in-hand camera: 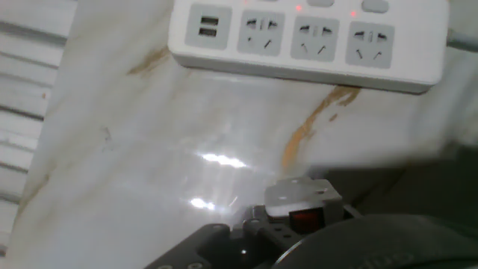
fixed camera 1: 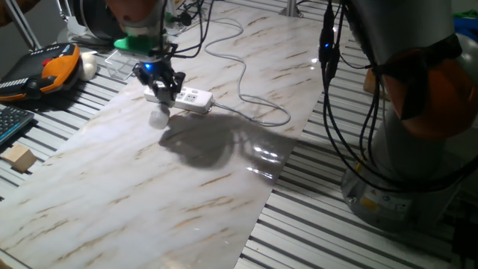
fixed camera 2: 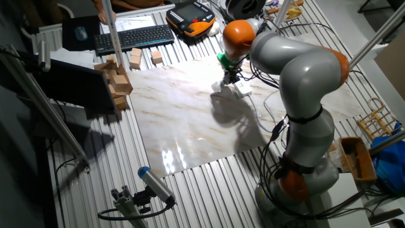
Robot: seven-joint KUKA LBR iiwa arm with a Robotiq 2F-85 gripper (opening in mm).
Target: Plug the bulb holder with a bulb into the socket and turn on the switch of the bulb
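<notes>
The socket is a long white power strip with a row of outlets and small red lights. It lies on the marble board and also shows in one fixed view and the other fixed view. My gripper hovers just in front of the strip, shut on the small white bulb holder, whose red button faces the hand camera. The holder sits short of the outlets and is apart from the strip. The gripper also shows in both fixed views. The bulb shows below it in both.
The strip's white cable loops across the board to the right. An orange-and-black pendant, a whitish ball, a clear box, a keyboard and wooden blocks lie off the board's left side.
</notes>
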